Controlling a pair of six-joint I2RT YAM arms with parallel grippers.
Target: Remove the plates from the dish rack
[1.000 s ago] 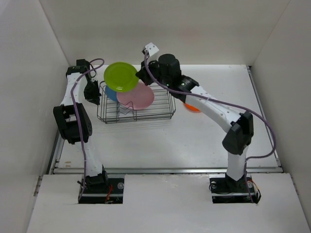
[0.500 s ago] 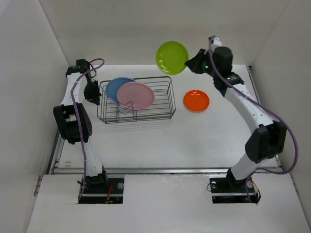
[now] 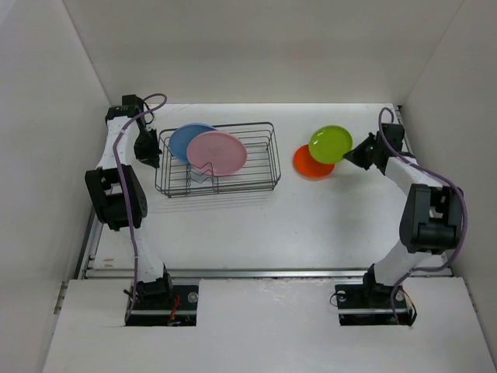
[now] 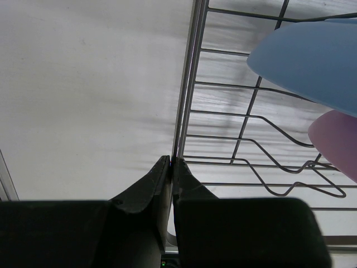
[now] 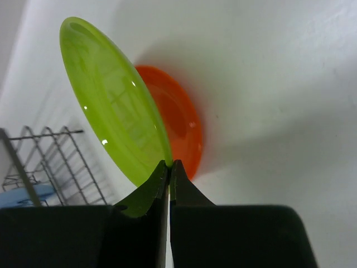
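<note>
The right hand (image 5: 169, 163) pinches the green plate (image 5: 111, 100) over the orange plate (image 5: 179, 123). The left hand (image 4: 170, 160) pinches the dish rack (image 4: 187, 100).

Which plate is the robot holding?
The lime green plate, pinched at its rim by the right end effector. The orange plate lies flat on the table; the blue plate and pink plate stand in the dish rack.
</note>
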